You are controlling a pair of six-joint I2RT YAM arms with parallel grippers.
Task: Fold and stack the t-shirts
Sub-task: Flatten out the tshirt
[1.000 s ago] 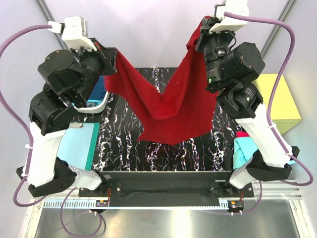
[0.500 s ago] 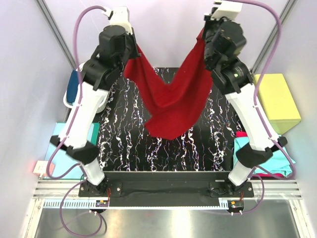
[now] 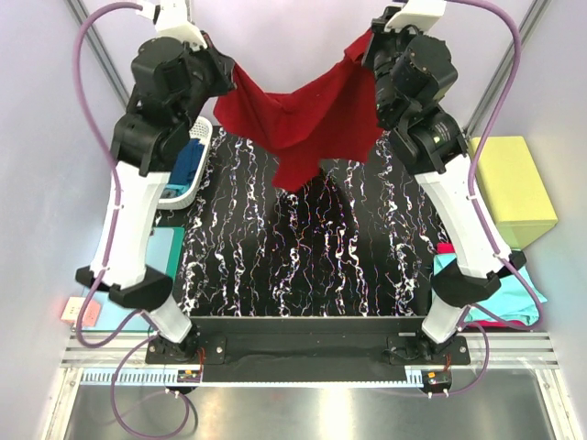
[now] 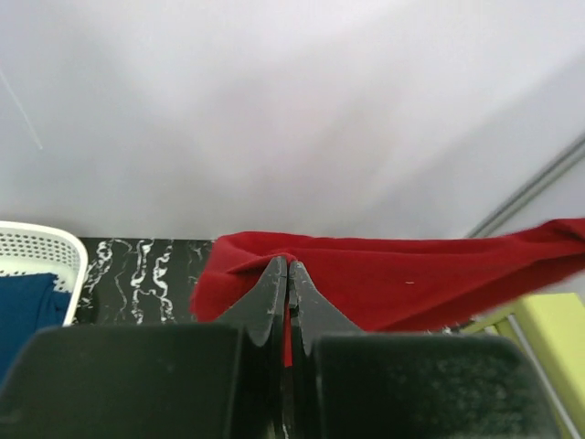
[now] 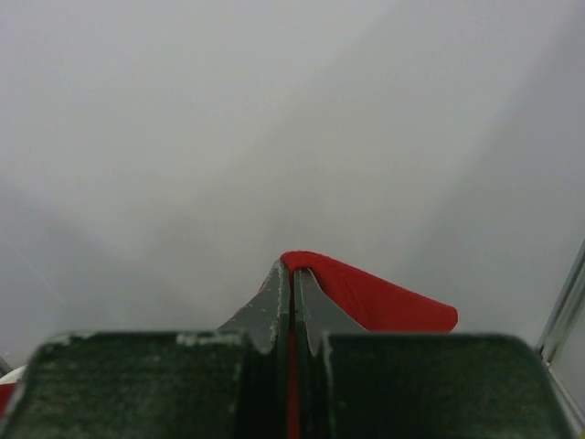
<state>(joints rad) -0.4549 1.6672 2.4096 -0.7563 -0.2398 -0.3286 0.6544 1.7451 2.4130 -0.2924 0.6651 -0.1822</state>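
Pale walls (image 3: 293,37) box in a small cell, and a black, white-veined table (image 3: 275,266) fills the middle of the overhead view. High at the top of that frame the red shirt (image 3: 298,124) hangs slung between two raised grippers. The left gripper (image 4: 289,267), upper left, is pinched tight on one edge of the cloth. The right gripper (image 5: 292,271), upper right, is pinched just as tight on another edge. In each wrist view red fabric bulges out past the closed tips. The shirt sags in a shallow swag with a loose point dangling at centre, over the far end of the table. Whether that point brushes the surface I cannot tell from above.

A navy shirt (image 3: 186,163) lies in a white basket (image 3: 200,147) at the left edge. A teal shirt (image 3: 523,298) sits at lower right, below a yellow-green box (image 3: 514,183).

To me this looks like the spreading-out before a first fold. Done well, the two grips would draw apart until the held edge runs straight, and would stay level so the cloth hangs square. Then they would come down slowly, letting the dangling point land first, and drag toward the bottom of the frame so the shirt lies flat without bunching. Both holds are thin pinches near an edge, so I would avoid any jerk, which could tug the fabric free.
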